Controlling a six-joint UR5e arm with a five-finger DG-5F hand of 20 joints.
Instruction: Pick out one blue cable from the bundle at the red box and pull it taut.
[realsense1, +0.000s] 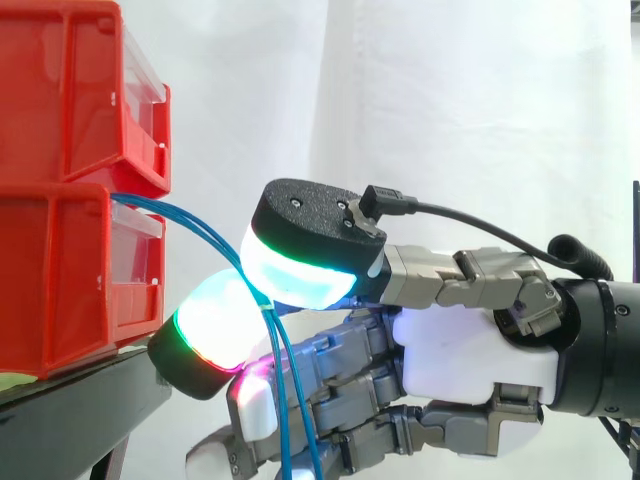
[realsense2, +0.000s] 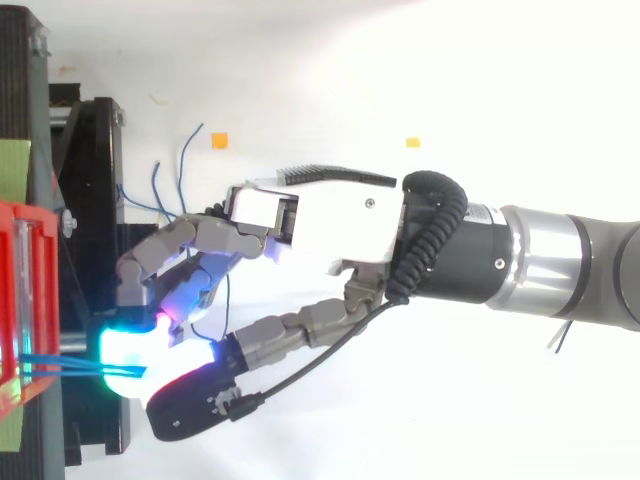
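Robot hand (realsense1: 460, 340) closed in a pinch — one glowing pad (realsense1: 295, 270) above, another (realsense1: 210, 335) below, blue cables (realsense1: 200, 225) nipped between them. Looked like two strands in the pinch, not one. Below it the strands hung straight down. From the pinch they ran left and slightly up, in a slack bow, to the gap between the stacked red boxes (realsense1: 60, 280) — boxes dead ahead of the fingertips, so the pull line would run back along the arm.
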